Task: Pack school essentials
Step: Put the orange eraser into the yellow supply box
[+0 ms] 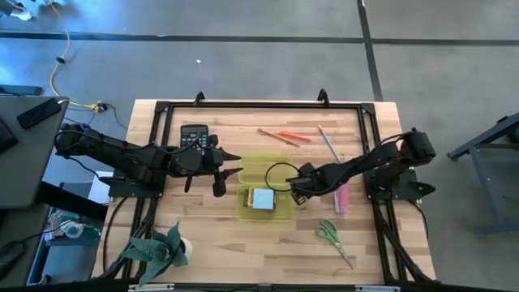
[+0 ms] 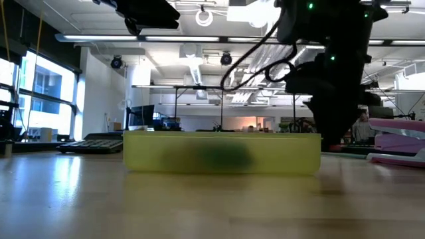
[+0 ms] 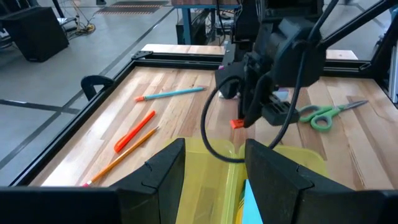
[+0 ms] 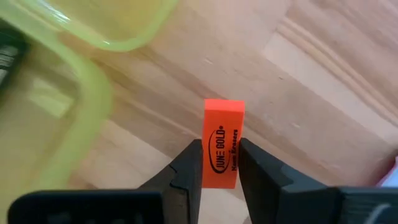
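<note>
While right gripper (image 4: 216, 163) pinches orange eraser (image 4: 223, 151) (beside case (image 4: 74, 81) edge), left gripper (image 3: 214, 165) half-open.

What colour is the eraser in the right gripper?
Bright orange eraser with black lettering, seen best in the right wrist view.

The wooden worktop (image 1: 211, 243) stands on a grey concrete floor (image 1: 243, 65) crossed by dark seam lines. A yellow cable (image 1: 55, 75) trails over the floor at the upper left of the high view. In the low view, long ceiling light strips (image 2: 99, 38) run across an open workshop, with bright windows (image 2: 36, 93) at the left edge and a white column (image 2: 99, 93) beside them.
</note>
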Controlling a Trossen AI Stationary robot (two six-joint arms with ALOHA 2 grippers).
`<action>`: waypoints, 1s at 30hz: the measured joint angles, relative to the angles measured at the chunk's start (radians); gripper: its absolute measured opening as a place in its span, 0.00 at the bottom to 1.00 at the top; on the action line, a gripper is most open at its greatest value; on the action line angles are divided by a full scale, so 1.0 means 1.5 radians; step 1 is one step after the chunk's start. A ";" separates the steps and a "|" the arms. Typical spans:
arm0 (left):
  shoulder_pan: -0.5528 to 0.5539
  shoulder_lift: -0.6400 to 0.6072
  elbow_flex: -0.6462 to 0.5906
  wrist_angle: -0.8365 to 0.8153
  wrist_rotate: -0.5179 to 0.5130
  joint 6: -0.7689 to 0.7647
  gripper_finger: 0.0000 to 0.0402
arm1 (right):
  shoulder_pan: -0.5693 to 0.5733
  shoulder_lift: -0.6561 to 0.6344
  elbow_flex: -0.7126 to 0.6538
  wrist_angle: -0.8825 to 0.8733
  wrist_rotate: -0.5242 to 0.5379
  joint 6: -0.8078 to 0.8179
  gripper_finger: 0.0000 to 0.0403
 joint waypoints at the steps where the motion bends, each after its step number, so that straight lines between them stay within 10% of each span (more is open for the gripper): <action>1: 0.000 0.000 0.000 0.000 0.000 0.000 0.39 | 0.003 -0.006 0.000 -0.001 0.006 0.003 0.21; 30: 0.000 0.000 0.000 0.001 0.000 -0.015 0.39 | 0.101 0.022 0.003 0.327 0.063 -0.069 0.21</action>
